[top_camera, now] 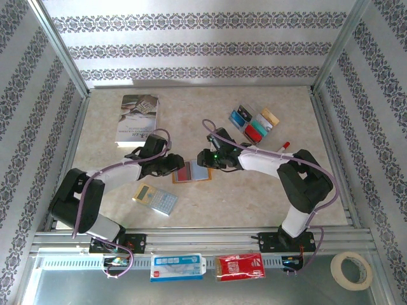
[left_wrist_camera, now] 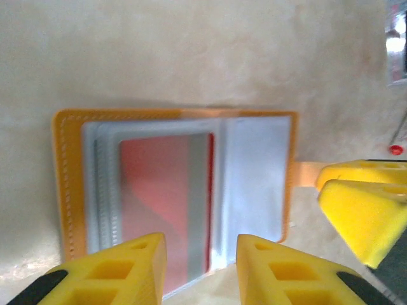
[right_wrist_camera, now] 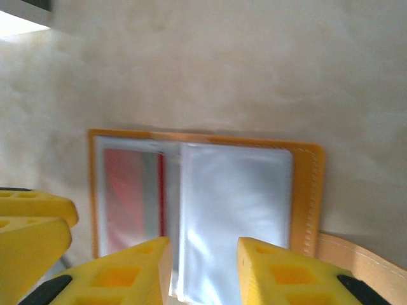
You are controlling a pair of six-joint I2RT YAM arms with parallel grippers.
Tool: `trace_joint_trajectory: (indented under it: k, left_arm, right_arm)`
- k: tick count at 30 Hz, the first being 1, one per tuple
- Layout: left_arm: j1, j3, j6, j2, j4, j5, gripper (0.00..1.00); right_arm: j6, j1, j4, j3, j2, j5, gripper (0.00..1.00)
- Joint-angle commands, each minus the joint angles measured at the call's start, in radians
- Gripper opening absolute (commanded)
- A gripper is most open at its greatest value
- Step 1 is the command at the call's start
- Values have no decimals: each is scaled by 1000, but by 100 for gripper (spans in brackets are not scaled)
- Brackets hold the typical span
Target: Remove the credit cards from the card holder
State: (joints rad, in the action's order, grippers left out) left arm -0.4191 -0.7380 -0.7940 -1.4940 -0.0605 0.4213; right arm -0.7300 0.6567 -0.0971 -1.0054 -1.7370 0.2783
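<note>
Card holder open flat on tabletop, frame centre; red card inside. Left gripper, right gripper: jaws parted, gripping nothing.

Black-and-white arms, purple cables, yellow hollow-celled fingers, green LED.

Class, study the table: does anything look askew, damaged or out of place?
Nothing looks damaged or spilled. The calculator lies at a slant near the front, and one red card sits in the open card holder, apart from the cards laid out at the far right.
</note>
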Motion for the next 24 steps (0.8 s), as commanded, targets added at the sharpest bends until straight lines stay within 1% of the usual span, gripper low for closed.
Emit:
trace_joint_trajectory:
  k: [1,4,6,10,17,20,24]
  left_arm:
    - [-5,-20,-20,13,-27,-58,35]
    - [-5,-24,-37,-4,-53,-77,30]
    - [-6,-14,-68,-18,-34,-73,27]
    - [-9,1,-111,-42,15,-65,26]
    - [-12,0,-119,-73,9,-92,23]
    - [-12,4,-118,-83,19,-81,23]
    - [-13,2,-111,-89,12,-91,22]
  right_arm:
    - [-28,2,79,-7,-12,55,32]
    - [-67,5,123,-15,-59,99,27]
    - [-94,9,156,-18,-82,125,24]
    - [-125,16,203,-18,-107,149,20]
    - [-135,17,218,-19,-143,157,16]
    - [-126,18,222,-28,-161,184,12]
    - [-111,20,224,-41,-179,214,12]
